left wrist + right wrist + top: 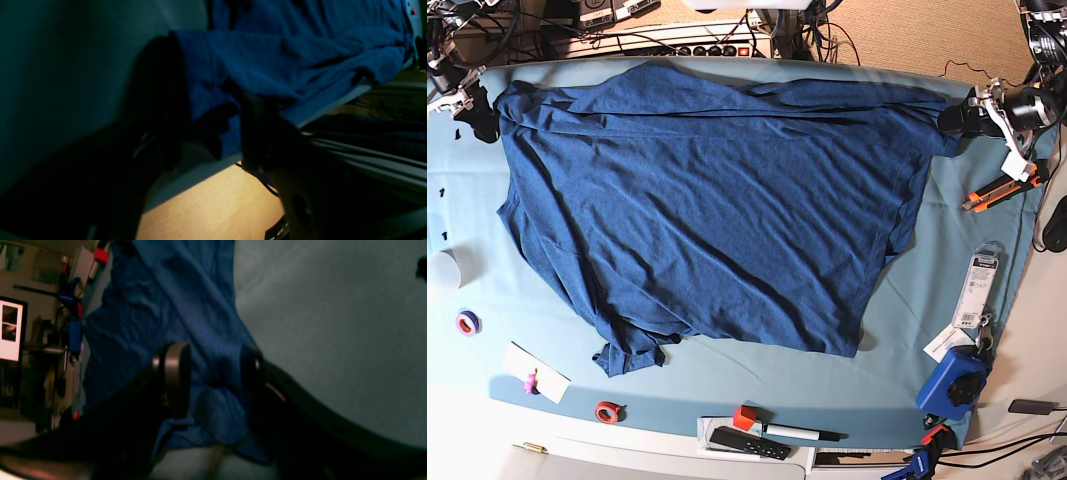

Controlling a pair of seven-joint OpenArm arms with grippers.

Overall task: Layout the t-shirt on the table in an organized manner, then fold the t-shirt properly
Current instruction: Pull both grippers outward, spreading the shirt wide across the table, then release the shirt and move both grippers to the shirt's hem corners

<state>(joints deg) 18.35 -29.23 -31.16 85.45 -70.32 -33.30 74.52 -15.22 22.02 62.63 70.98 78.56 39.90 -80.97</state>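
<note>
The dark navy t-shirt (pixel 707 210) lies spread over most of the teal-covered table (pixel 947 300), wrinkled, with one sleeve bunched at the front left. My left gripper (pixel 955 120) is at the shirt's far right corner, by the table's back edge. In the left wrist view its dark fingers (pixel 260 133) stand apart with blue cloth (pixel 283 60) between them, so the left gripper (pixel 210 126) is open. My right gripper (pixel 482 118) is at the shirt's far left corner. The right gripper (pixel 213 373) is open, its round pads (pixel 173 373) on either side of a fold of shirt (pixel 150 316) without pinching it.
A white cup (pixel 439 272), a purple tape ring (pixel 467 322), a white card (pixel 535 372) and a red tape ring (pixel 607 411) sit at the front left. A marker and remote (pixel 772 432) lie at the front edge. On the right are a blue clamp (pixel 952 385), a packet (pixel 975 290) and an orange cutter (pixel 997 190).
</note>
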